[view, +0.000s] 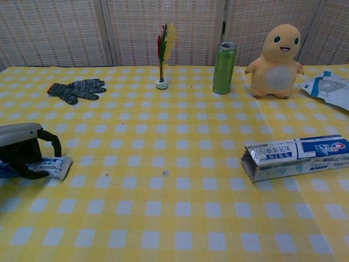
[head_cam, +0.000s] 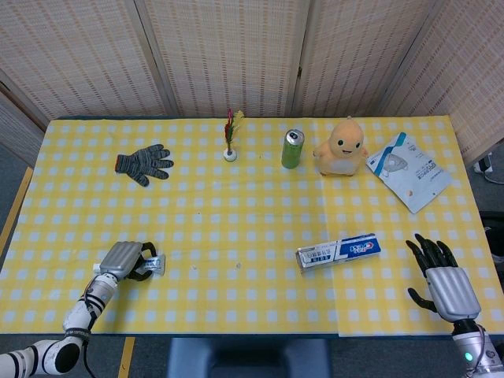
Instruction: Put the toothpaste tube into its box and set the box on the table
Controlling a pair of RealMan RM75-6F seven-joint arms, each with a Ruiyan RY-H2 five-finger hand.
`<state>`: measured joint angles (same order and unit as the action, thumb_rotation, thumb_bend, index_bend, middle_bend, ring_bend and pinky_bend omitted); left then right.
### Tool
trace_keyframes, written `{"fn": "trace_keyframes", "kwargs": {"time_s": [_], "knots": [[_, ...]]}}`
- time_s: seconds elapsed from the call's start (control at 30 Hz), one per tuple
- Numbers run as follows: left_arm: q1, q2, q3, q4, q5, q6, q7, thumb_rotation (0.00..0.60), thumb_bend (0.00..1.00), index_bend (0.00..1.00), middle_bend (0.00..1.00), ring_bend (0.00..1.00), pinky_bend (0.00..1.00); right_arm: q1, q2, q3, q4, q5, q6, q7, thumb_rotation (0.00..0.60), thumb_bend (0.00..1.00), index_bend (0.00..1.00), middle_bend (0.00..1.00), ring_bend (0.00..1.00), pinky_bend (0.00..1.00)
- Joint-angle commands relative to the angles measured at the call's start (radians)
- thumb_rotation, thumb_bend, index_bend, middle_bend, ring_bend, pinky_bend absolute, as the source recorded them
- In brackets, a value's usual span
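The white and blue toothpaste tube (head_cam: 155, 262) (view: 52, 165) lies flat at the table's front left. My left hand (head_cam: 122, 258) (view: 22, 147) sits over its left part, fingers curled down around it and the thumb under its near edge. The toothpaste box (head_cam: 339, 251) (view: 297, 157) lies on its side at the front right, its open end facing left. My right hand (head_cam: 445, 282) hovers near the front right corner, to the right of the box, with its fingers spread and nothing in it; the chest view does not show it.
Along the back stand a grey glove (head_cam: 143, 164), a feathered shuttlecock (head_cam: 230, 138), a green can (head_cam: 292, 149), a yellow plush toy (head_cam: 341, 147) and a white packet (head_cam: 409, 171). Yellow checked cloth covers the table (head_cam: 236, 220).
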<state>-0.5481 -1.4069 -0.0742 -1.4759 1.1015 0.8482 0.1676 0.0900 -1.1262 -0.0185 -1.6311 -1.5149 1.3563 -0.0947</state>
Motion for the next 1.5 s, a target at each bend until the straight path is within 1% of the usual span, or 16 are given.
{"fn": "trace_keyframes", "kwargs": {"time_s": [0.03,0.2,0.23,0.3,0.53,0.63,0.77,1.0,1.17,1.37,1.5], "knots": [[0.003,-0.006,0.004,0.008,0.013,0.012,-0.004,0.600,0.34,0.60,1.00,1.00,1.00,0.000,0.000,-0.001,0.000,-0.002,0.001,-0.001,0.600,0.31,0.00,0.00,0.00,0.00],[0.027,-0.014,-0.003,0.004,0.045,0.066,-0.054,0.600,0.36,0.70,1.00,1.00,1.00,-0.002,-0.001,-0.004,-0.001,-0.008,0.005,-0.002,0.600,0.31,0.00,0.00,0.00,0.00],[0.032,-0.012,-0.005,-0.003,0.051,0.074,-0.072,0.600,0.37,0.73,1.00,1.00,1.00,-0.002,-0.002,-0.005,-0.001,-0.010,0.006,-0.002,0.600,0.31,0.00,0.00,0.00,0.00],[0.044,0.002,-0.010,-0.032,0.064,0.084,-0.122,0.600,0.38,0.75,1.00,1.00,1.00,-0.001,-0.003,-0.006,-0.002,-0.014,0.005,-0.003,0.600,0.31,0.00,0.00,0.00,0.00],[0.087,0.090,-0.012,-0.178,0.131,0.114,-0.296,0.600,0.38,0.78,1.00,1.00,1.00,0.032,0.014,-0.008,-0.024,-0.029,-0.042,0.030,0.600,0.31,0.00,0.00,0.00,0.00],[0.104,0.141,-0.015,-0.256,0.152,0.112,-0.398,0.600,0.39,0.78,1.00,1.00,1.00,0.061,0.028,-0.006,-0.038,-0.027,-0.088,0.028,0.600,0.31,0.00,0.00,0.00,0.00],[0.127,0.212,-0.018,-0.346,0.196,0.114,-0.548,0.600,0.39,0.78,1.00,1.00,1.00,0.105,0.040,0.005,-0.058,0.004,-0.163,0.018,0.600,0.31,0.00,0.00,0.00,0.00],[0.164,0.299,0.001,-0.444,0.297,0.145,-0.729,0.600,0.39,0.78,1.00,1.00,1.00,0.177,0.018,0.028,-0.065,0.073,-0.282,-0.027,0.600,0.31,0.00,0.00,0.00,0.00],[0.183,0.331,0.014,-0.480,0.352,0.187,-0.782,0.600,0.39,0.78,1.00,1.00,1.00,0.229,-0.024,0.056,-0.048,0.112,-0.338,-0.038,0.600,0.31,0.00,0.00,0.00,0.00],[0.195,0.348,0.026,-0.510,0.370,0.216,-0.781,0.600,0.39,0.78,1.00,1.00,1.00,0.286,-0.083,0.084,0.002,0.164,-0.397,-0.065,0.600,0.31,0.00,0.00,0.03,0.00],[0.201,0.359,0.033,-0.526,0.376,0.233,-0.774,0.600,0.40,0.78,1.00,1.00,1.00,0.329,-0.127,0.101,0.053,0.232,-0.454,-0.099,0.600,0.31,0.01,0.00,0.04,0.00]]}}
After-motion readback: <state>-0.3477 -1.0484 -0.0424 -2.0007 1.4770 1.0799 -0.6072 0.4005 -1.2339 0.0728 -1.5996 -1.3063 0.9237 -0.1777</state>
